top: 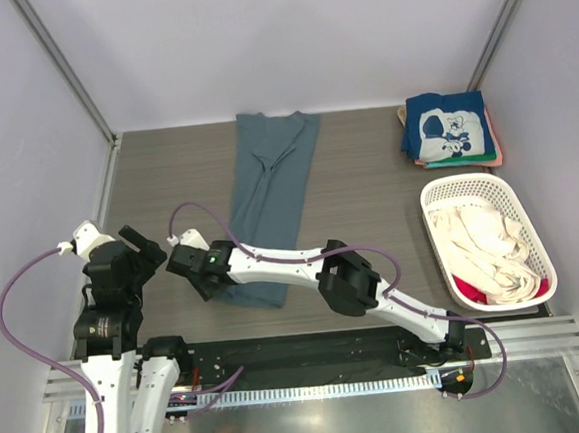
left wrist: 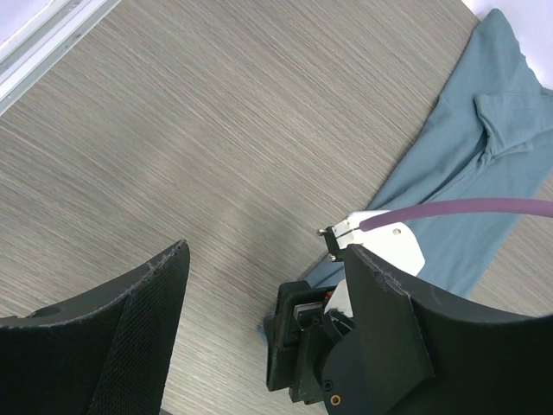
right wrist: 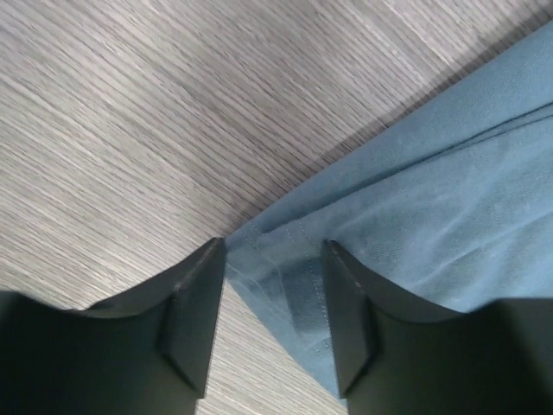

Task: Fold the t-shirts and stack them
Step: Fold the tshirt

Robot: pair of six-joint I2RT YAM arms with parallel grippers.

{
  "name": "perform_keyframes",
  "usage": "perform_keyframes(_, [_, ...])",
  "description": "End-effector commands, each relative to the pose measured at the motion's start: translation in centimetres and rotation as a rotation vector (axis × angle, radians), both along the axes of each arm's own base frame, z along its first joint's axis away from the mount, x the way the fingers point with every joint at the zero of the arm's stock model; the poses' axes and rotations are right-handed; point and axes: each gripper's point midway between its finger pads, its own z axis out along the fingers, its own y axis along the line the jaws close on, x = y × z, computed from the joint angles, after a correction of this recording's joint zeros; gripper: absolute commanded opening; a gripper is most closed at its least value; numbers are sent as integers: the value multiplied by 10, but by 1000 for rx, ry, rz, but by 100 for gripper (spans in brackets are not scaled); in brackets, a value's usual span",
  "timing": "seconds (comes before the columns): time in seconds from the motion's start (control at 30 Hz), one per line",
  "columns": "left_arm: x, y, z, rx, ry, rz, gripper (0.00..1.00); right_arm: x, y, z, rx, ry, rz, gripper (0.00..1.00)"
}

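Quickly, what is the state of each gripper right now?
Left gripper: open, holding nothing, over bare table.
Right gripper: open, one finger on each side of a corner of the slate-blue shirt.

Bright, even light; soft shadows (sharp focus)

Three views (wrists close, overhead high) share the slate-blue shirt (top: pixel 273 193).
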Motion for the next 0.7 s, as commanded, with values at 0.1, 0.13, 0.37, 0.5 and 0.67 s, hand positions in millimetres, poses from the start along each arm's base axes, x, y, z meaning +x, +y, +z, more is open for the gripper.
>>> perform_keyframes(0.1, [3, 3, 11, 0, -55, 23, 74, 14, 16, 43, 107, -54, -32, 56])
perform_keyframes(0.13, [3, 3, 11, 0, -58, 23, 74, 16, 15, 38, 101, -53, -41, 56])
perform_keyframes(0.37, [4, 2, 11, -1, -54, 17, 74, 26, 4, 15, 52, -52, -88, 43])
perform_keyframes(0.5, [4, 2, 10, -1, -54, 17, 74, 27, -2, 13, 36, -51, -95, 31])
perform_keyframes(0.67, [4, 1, 10, -2, -55, 12, 74, 26, -9, 13, 22, -55, -99, 19])
